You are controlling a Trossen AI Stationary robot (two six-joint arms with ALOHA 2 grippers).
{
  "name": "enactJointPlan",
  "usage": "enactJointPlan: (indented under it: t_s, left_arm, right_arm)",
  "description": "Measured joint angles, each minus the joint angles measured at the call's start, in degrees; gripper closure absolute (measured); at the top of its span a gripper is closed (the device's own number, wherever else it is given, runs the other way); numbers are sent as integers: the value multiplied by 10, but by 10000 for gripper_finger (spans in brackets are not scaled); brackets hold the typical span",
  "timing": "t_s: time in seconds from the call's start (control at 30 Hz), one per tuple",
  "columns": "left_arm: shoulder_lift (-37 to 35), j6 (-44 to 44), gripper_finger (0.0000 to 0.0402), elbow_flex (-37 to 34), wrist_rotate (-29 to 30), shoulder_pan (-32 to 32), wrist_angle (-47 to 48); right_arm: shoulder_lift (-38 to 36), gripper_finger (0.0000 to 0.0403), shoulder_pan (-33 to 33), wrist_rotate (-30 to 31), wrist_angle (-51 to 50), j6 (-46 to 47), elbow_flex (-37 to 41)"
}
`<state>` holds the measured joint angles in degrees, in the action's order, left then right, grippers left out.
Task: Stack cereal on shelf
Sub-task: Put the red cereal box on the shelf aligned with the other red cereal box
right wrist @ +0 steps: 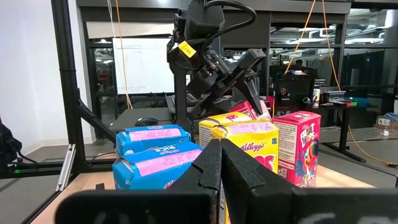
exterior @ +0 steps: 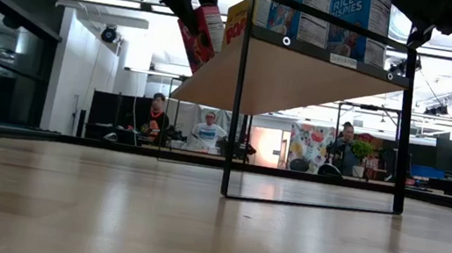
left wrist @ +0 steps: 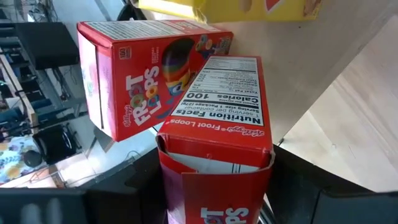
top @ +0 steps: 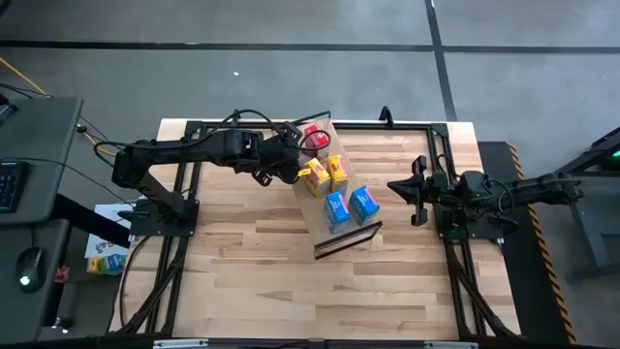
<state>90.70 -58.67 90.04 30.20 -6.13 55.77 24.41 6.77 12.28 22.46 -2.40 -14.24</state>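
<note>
Cereal in a small red cardboard box (left wrist: 214,143) sits clamped in the left gripper (top: 288,160), tilted above the far end of the long light-wood shelf (top: 315,208), touching a second red box (left wrist: 146,74) standing there. Two yellow boxes (top: 324,175) stand mid-shelf and two blue boxes (top: 350,206) toward the near end. The right gripper (top: 418,190), fingers pressed together, waits right of the shelf.

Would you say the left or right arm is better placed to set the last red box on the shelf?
Left: its gripper already holds a red cereal box over the shelf; the right gripper waits aside.
</note>
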Motion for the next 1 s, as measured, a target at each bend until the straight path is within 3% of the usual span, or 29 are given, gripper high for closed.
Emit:
enactJointPlan:
  t_s: [0.23,0.77,1.0]
  left_arm:
    - [0,1,190,0,24,0,0]
    - [5,96,190,0,20,2,-5]
    - [5,81,190,0,21,1,-3]
  right_arm:
    - [0,403,0,0,0,0,0]
    - [0,403,0,0,-3,0,0]
    - [0,403,0,0,-3,0,0]
